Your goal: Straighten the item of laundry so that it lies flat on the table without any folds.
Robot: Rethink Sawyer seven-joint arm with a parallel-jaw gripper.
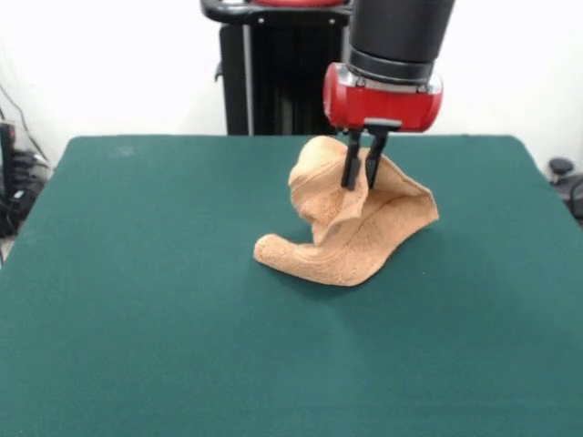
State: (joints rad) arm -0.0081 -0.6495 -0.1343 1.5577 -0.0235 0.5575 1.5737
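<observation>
The orange-tan towel point(351, 223) is bunched and partly lifted off the dark green table point(137, 300), just right of the table's middle. Its upper part rises in a peak and folds around my gripper point(362, 182). Its lower part trails down to a rolled end at the left, resting on the table. My gripper hangs from the red and black arm above, its two black fingers point(351, 168) close together and pinching a raised fold of the towel. The towel's stripes and hems show only in part.
The robot's black pedestal point(273, 68) stands at the far side of the table. Cables and dark gear point(18, 182) lie off the table's left edge, and a dark object point(565, 177) off its right edge.
</observation>
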